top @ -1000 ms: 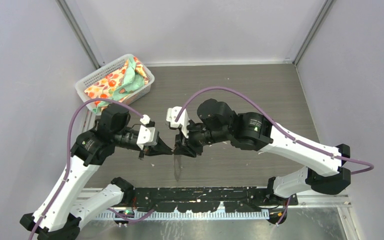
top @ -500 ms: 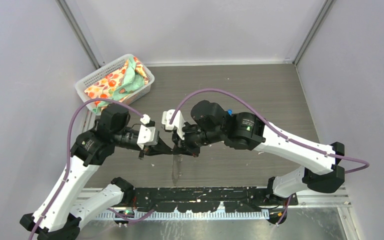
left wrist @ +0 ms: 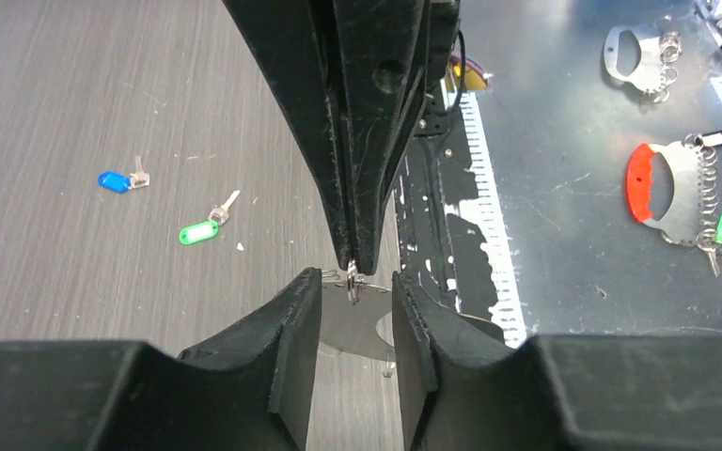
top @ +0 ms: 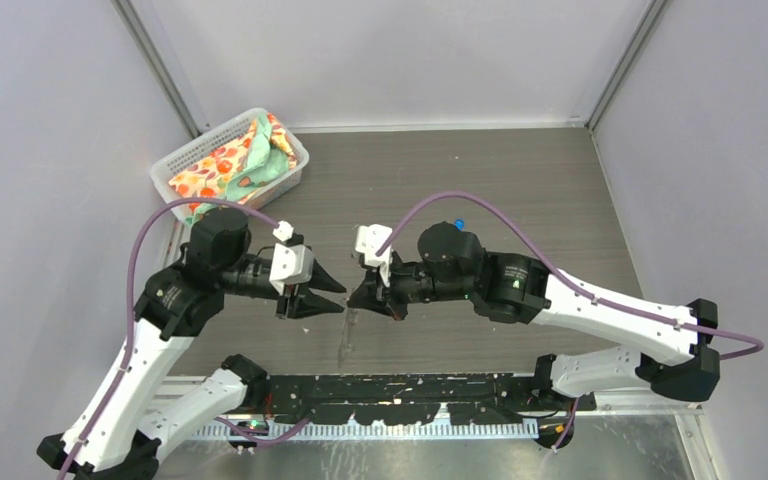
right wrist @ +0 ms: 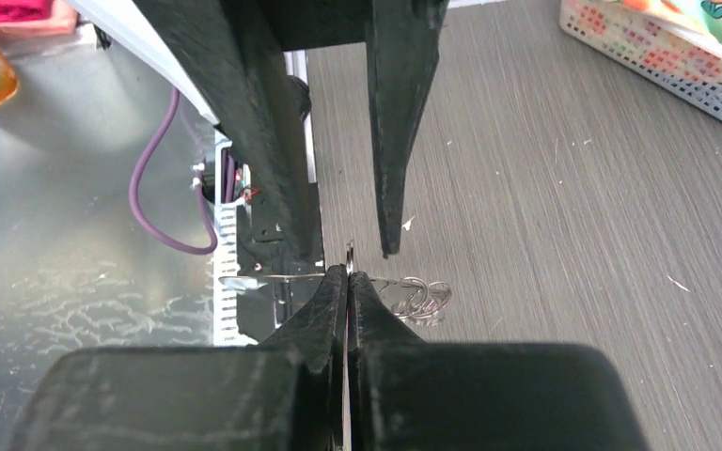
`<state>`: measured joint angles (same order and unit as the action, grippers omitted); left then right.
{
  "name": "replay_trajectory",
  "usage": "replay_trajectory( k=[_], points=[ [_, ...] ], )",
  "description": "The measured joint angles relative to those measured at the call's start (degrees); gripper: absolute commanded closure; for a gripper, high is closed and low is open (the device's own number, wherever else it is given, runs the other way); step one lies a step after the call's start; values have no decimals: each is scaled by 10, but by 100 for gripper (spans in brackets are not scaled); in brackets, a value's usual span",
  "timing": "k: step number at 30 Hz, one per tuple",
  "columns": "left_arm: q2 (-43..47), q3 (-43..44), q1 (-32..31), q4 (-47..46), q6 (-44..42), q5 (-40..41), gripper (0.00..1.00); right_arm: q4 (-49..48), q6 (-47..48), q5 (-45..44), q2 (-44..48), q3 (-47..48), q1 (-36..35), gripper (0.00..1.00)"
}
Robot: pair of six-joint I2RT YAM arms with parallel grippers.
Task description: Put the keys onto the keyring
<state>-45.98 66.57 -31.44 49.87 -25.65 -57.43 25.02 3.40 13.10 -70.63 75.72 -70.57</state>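
Right gripper [right wrist: 348, 282] is clamped shut on the keyring [left wrist: 338, 319], holding it edge-on high above the counter [top: 520, 180], near the front and between the two arms. In the right wrist view the keyring is only a thin sliver in the fingertips, with a cluster of small wire rings fanned out just beside them. Left gripper [top: 338, 300] meets it nose to nose with its jaws apart. One finger sits on each side of the right gripper's tip and the small ring poking out there. I cannot tell whether either finger touches the metal.

Neither key is on the keyring. Blue key [left wrist: 113, 180] and green key [left wrist: 197, 232] lie flat on the counter near each other, well apart from both grippers.

The step in hand looks like passing the keyring from the left gripper to the right, with threading not yet begun. With the right side busy holding, fetching a key would seem to fall to the left gripper. It would need to back away, drop low over one key and pinch it by the coloured tag, leaving the metal end free to meet a ring. The keys are small and flat on the counter, so the pinch must be square or the key will likely skid aside.
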Motion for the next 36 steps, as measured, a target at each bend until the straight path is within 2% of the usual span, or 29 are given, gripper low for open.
replay_trajectory(
  k=[6,15,22,34,36],
  points=[
    [16,10,0,1,12,9,62,-96,-33,-10,40,-72,0,99],
    [8,27,0,17,6,42,67,-166,-57,-12,73,-97,0,99],
    [-2,30,1,17,10,41,68,-173,-63,-12,76,-101,0,99],
    [-10,34,1,16,29,-16,69,-171,-63,-12,70,-99,0,99],
    [-11,34,1,16,30,-21,73,-170,-63,-12,68,-99,0,99]
  ],
)
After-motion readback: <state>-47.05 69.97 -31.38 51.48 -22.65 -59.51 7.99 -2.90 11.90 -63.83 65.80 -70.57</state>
